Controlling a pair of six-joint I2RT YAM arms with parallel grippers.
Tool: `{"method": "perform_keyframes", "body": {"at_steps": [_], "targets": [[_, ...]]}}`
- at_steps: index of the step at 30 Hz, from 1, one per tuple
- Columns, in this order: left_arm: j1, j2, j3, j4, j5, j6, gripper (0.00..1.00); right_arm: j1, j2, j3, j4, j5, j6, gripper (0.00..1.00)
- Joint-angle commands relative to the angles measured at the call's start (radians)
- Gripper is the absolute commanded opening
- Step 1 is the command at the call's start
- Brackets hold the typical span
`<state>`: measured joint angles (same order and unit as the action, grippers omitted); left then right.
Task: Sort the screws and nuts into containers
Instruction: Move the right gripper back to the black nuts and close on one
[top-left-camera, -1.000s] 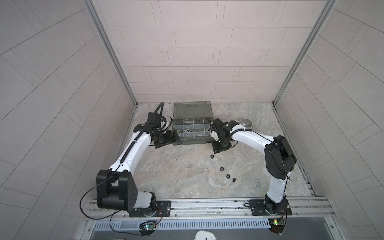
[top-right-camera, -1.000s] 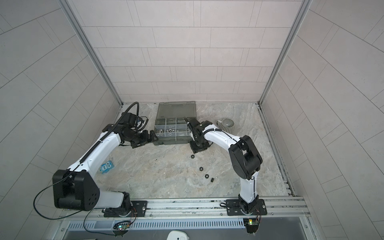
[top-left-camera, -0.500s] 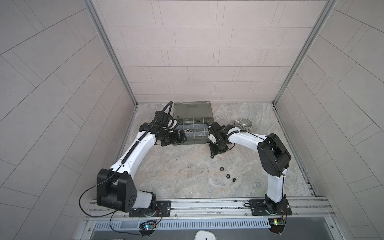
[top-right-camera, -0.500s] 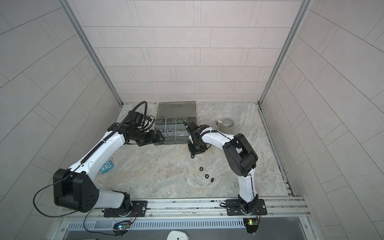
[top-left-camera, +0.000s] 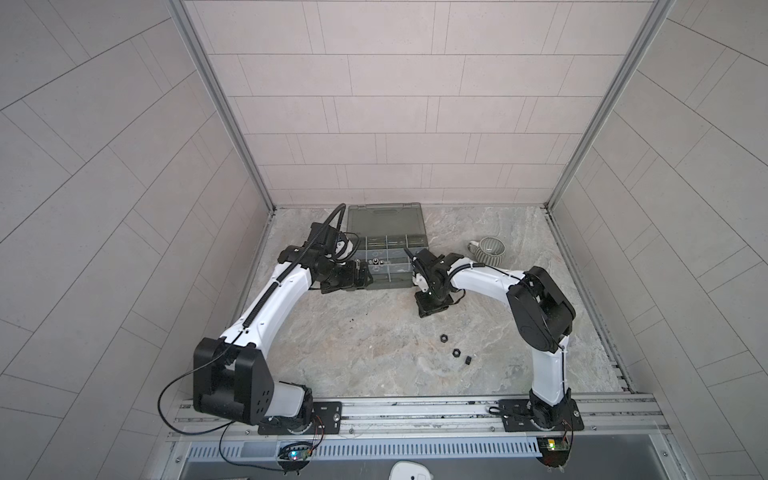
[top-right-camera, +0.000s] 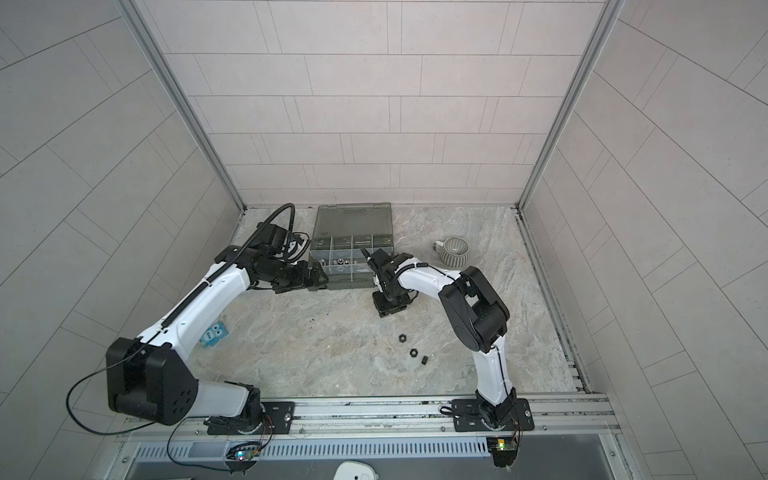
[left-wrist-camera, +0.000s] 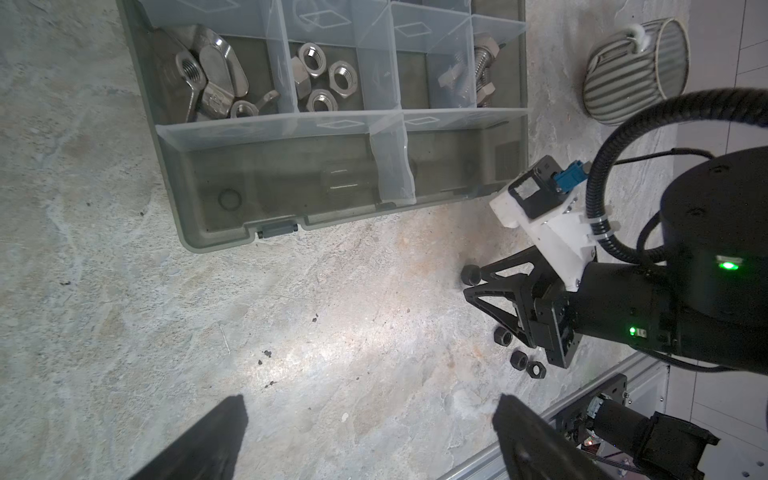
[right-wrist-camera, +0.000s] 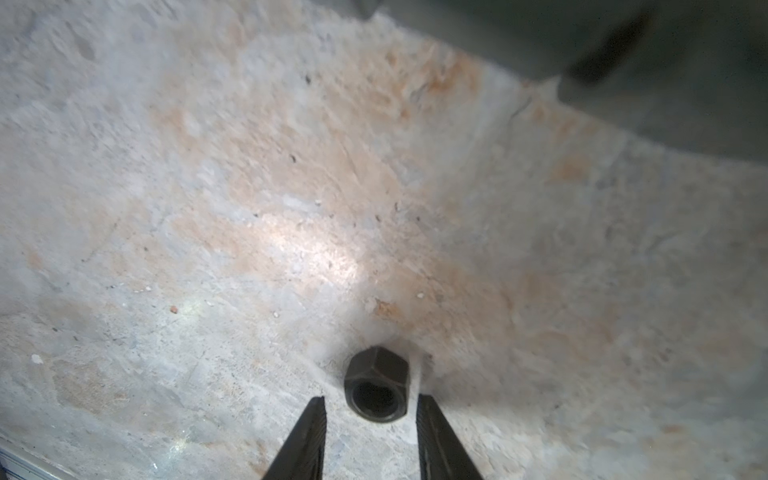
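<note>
A black nut (right-wrist-camera: 377, 388) lies on the stone floor between the tips of my right gripper (right-wrist-camera: 370, 401). The jaws are open, with a thin gap on each side of the nut. In both top views this gripper (top-left-camera: 430, 309) (top-right-camera: 388, 309) points down just in front of the organizer case (top-left-camera: 386, 249) (top-right-camera: 353, 257). Three more black nuts (top-left-camera: 457, 353) (top-right-camera: 414, 353) (left-wrist-camera: 518, 358) lie nearer the rail. My left gripper (left-wrist-camera: 372, 409) (top-left-camera: 361, 276) hangs wide open and empty at the case's front left corner. The containers hold wing nuts (left-wrist-camera: 208, 83), silver hex nuts (left-wrist-camera: 324, 75) and screws (left-wrist-camera: 482, 62).
A striped mug (top-left-camera: 488, 251) (top-right-camera: 455, 251) (left-wrist-camera: 636, 70) stands upright to the right of the case. A small blue packet (top-right-camera: 214, 334) sits by the left arm. The case lid (top-left-camera: 384, 218) stands open at the back. Tiled walls close in three sides.
My left gripper has slid right along the case front. My right gripper has come down over a black nut, its jaws narrowing slightly, and its elbow has swung back.
</note>
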<state>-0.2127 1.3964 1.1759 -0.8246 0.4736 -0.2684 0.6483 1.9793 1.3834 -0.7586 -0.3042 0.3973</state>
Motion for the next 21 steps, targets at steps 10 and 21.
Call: {"method": "perform_keyframes", "body": {"at_steps": [10, 21], "targets": [[-0.001, -0.052, -0.028, -0.033, -0.029, 0.011, 1.00, 0.006, 0.047, 0.020, -0.005, 0.008, -0.003, 0.34], [-0.001, -0.053, -0.022, -0.033, -0.039, 0.012, 1.00, 0.005, 0.083, 0.070, -0.026, 0.015, -0.016, 0.34]]}}
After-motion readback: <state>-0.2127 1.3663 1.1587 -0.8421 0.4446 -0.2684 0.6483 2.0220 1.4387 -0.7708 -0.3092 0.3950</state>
